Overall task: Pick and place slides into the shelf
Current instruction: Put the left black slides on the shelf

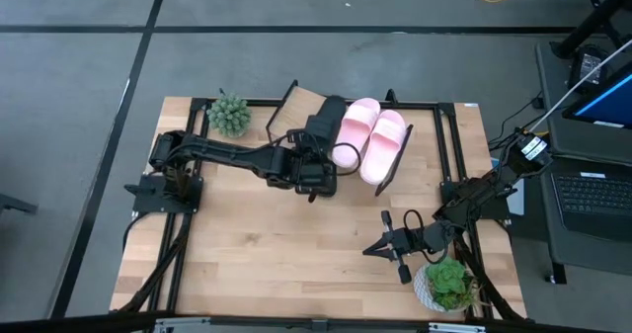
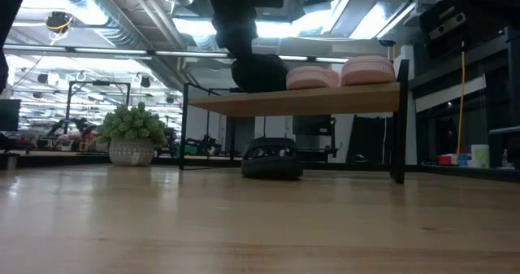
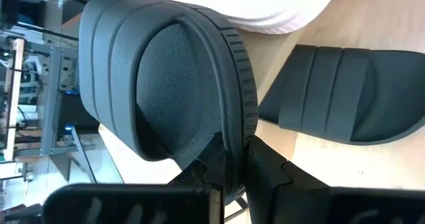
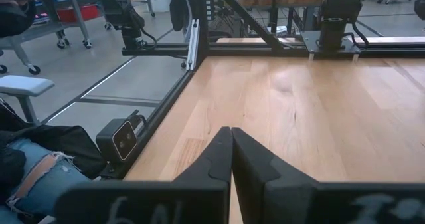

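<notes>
Near the shelf's (image 1: 434, 111) middle, the left gripper (image 1: 318, 160) is clamped on the sole edge of a black slide (image 1: 326, 121), holding it beside the two pink slides (image 1: 373, 135). All three run lengthwise across the shelf board, parallel. A second black slide (image 2: 272, 158) lies on the table (image 1: 257, 264) under the shelf. Toward the table's front, a little right of the middle, the right gripper (image 1: 380, 246) waits with fingers together, holding nothing, over bare wood.
</notes>
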